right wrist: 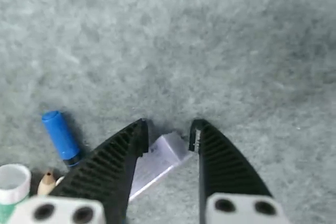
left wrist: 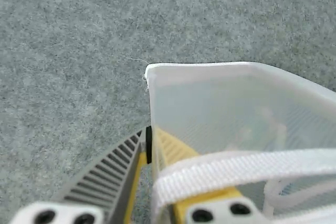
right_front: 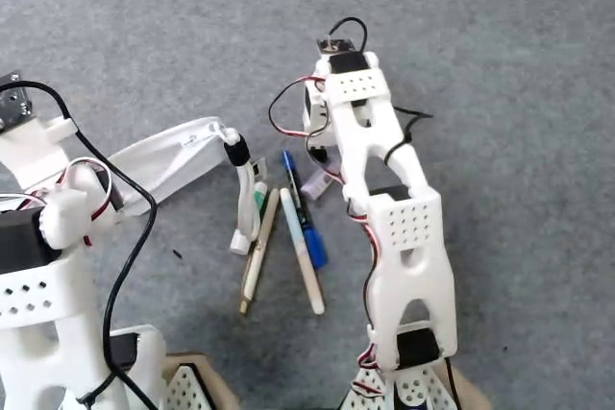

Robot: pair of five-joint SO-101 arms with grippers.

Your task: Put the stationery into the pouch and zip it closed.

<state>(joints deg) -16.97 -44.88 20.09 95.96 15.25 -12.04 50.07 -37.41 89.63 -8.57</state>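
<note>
Zero items are in the mesh pouch (right_front: 168, 162) yet; my left gripper (left wrist: 149, 150) is clamped on its rim. My right gripper (right wrist: 169, 129) stands half open with the small eraser (right wrist: 163, 156) between its jaws, ungripped, and the blue pen (right wrist: 60, 135) just outside one jaw. I judge all the loading and the zipping still remain.

- We take this for a robotics lab or hobby workshop.
- We see a worktop (right_front: 538, 93) covered in grey, felt-like cloth.
- Two white arms sit on it, the left arm (right_front: 48, 276) and the right arm (right_front: 384, 170), with perforated, printed-looking shells and exposed wires (right_front: 127, 268).
</note>
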